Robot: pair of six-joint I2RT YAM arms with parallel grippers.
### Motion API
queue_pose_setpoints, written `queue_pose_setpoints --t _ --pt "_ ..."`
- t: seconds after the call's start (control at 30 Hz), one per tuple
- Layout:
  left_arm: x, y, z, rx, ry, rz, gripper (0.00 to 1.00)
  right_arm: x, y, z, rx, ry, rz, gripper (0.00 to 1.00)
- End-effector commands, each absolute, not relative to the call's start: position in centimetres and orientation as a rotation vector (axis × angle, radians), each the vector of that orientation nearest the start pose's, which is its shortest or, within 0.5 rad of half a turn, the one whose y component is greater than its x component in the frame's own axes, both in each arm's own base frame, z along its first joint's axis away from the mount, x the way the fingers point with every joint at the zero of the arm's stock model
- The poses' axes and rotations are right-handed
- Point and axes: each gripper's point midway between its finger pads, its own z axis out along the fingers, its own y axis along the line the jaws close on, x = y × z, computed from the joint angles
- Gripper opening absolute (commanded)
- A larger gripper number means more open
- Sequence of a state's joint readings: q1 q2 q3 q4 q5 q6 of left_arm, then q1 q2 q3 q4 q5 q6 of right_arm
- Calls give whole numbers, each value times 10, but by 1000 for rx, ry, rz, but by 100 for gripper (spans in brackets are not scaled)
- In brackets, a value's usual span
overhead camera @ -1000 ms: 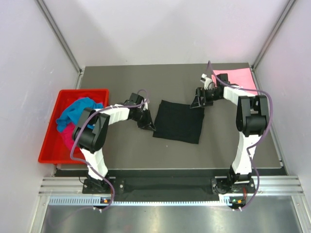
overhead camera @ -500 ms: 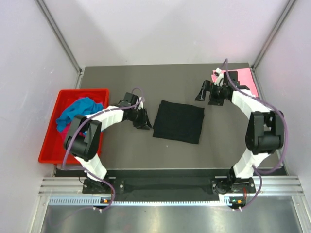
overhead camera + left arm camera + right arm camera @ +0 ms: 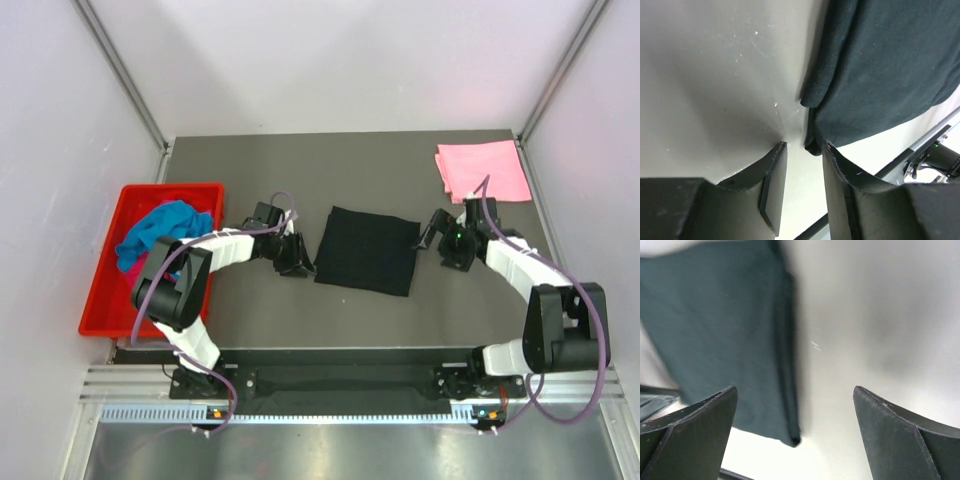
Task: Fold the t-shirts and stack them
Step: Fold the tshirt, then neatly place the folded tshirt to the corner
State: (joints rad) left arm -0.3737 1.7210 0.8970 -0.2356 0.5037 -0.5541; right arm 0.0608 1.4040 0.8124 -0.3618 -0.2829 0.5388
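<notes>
Left gripper (image 3: pixel 805 147) part-open, right gripper (image 3: pixel 794 392) wide, both empty. Pinch black shirt (image 3: pixel 367 250) edges evenly; carry flat onto pink shirt (image 3: pixel 483 170).

A robot lab cell: plain white panel walls (image 3: pixel 330 60), aluminium frame posts (image 3: pixel 120 70), grey table (image 3: pixel 300 170).

Brightly and evenly lit from overhead in the top view, sharp throughout, with faint soft shadows under the arms on the table (image 3: pixel 370 320) and pale wash along the white walls. In the left wrist view, broad sheen on the table surface, a soft dark shadow along the black t-shirt (image 3: pixel 880 65) edge, left fingers (image 3: pixel 774 180) dark and slightly out of focus. In the right wrist view, blurred all over: smeared black t-shirt edge, dim grey patch at upper right, right fingers (image 3: pixel 690 430) nearly in silhouette.
</notes>
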Motion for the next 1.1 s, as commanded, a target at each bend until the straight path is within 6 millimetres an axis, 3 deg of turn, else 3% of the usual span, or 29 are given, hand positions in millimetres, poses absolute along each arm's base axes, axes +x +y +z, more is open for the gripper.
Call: queue_pose_setpoints --t 0.0,0.1,0.13,0.2,0.4,0.57,0.7,0.87,0.97,1.07 --pt "292 -222 25 -68 2716 -944 38 327 81 83 609 2389 558 98" --pt "291 -222 21 -72 2732 -939 34 327 88 73 607 2366 518 96" --pt "290 -222 19 -71 2736 -940 34 338 93 78 584 2308 543 96" --pt "290 -221 19 -76 2738 -940 33 338 102 70 590 2298 586 94" --pt "289 -221 20 -78 2735 -937 33 357 123 54 541 2305 493 92" --pt "290 -220 21 -78 2737 -931 33 367 130 33 526 2337 446 87" --pt "290 -220 23 -69 2737 -921 33 363 131 18 513 2374 429 80" --pt "292 -220 25 -68 2736 -923 32 362 132 15 496 2383 435 76" --pt "294 -219 30 -77 2728 -907 32 367 135 16 466 2385 444 64" --pt "301 -217 53 -73 2680 -889 32 367 140 16 420 2394 473 49"
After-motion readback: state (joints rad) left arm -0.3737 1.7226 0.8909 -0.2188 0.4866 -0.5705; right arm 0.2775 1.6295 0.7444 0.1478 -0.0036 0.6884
